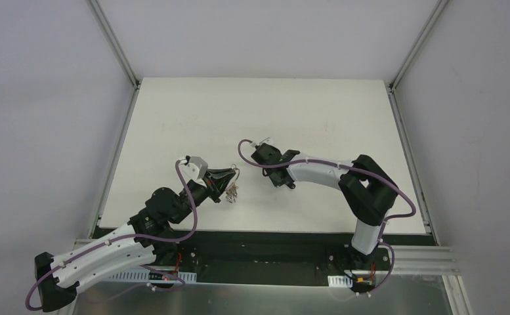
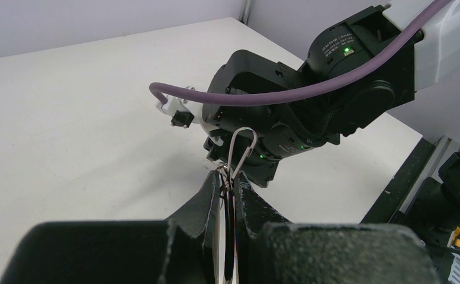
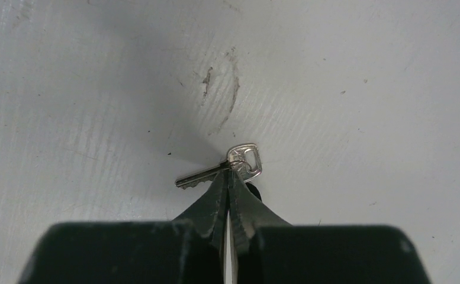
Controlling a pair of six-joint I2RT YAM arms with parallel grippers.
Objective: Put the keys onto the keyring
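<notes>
So the left gripper [image 2: 227,177] has its claw pinched narrow on the keyring [image 2: 246,155]. In its wrist view the thin wire loop sticks up out of the fingertips right in the middle of the frame, with the right arm [image 2: 310,112] filling the upper right behind it. From the top camera that same claw sits a bit left of center, lifted off the table [image 1: 173,118], and the bunch of keys [image 1: 231,192] dangles just below it. The right gripper [image 3: 230,174] is nose-down on the table near the center of the overhead shot. In its own wrist view the fingers are squeezed together, just above a silver key [image 3: 242,158] right where the blade meets the head. The blade pokes out to the left and the head to the upper right, flat on the white surface. There's a dark blob just right of the fingertips, can't tell what it is.
</notes>
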